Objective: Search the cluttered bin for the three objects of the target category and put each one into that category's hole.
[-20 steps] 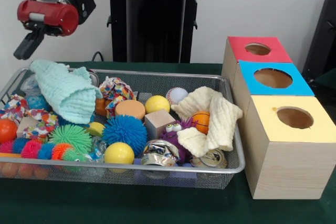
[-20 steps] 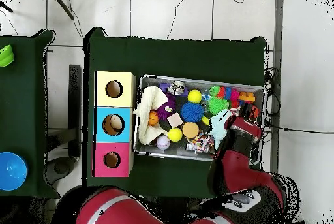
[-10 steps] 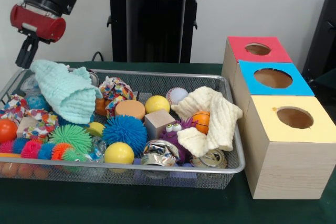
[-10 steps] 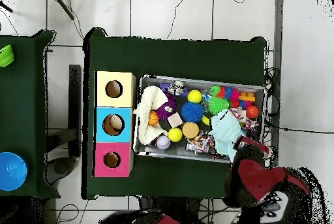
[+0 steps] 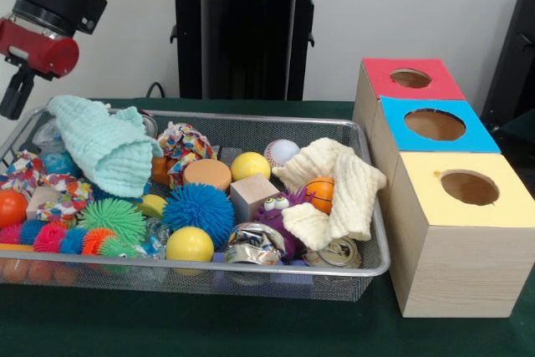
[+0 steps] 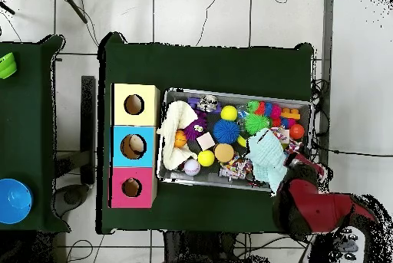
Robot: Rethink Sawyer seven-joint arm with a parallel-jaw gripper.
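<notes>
Three boxes stand on the green counter (image 5: 209, 336) at 3 o'clock from the wire bin (image 5: 242, 130): a red box (image 5: 380, 73), a blue box (image 5: 397, 114) and a yellow box (image 5: 426, 194), each with a round hole on top. The bin is full of toys, and the things we must find lie somewhere in it. We cannot tell which kind is wanted. The red arm (image 5: 50, 6) hangs at 10 o'clock, above the bin's corner. Its fingers (image 5: 17, 94) are closed.

A mint cloth (image 5: 104, 144) lies over toys at 9 o'clock. A cream cloth (image 5: 343, 186) lies over others at 3 o'clock.

From above, the arm (image 6: 311, 206) sits at 5 o'clock from the bin (image 6: 222, 93), just past the mint cloth (image 6: 265, 152). The boxes are at 9 o'clock.

We think a few things could go wrong. The cloths may hide a wanted toy, so it gets missed. A reach could catch cloth and not a toy. A round ball like the yellow ball (image 5: 190, 244) could slip and roll away. A toy could go in the wrong hole.
</notes>
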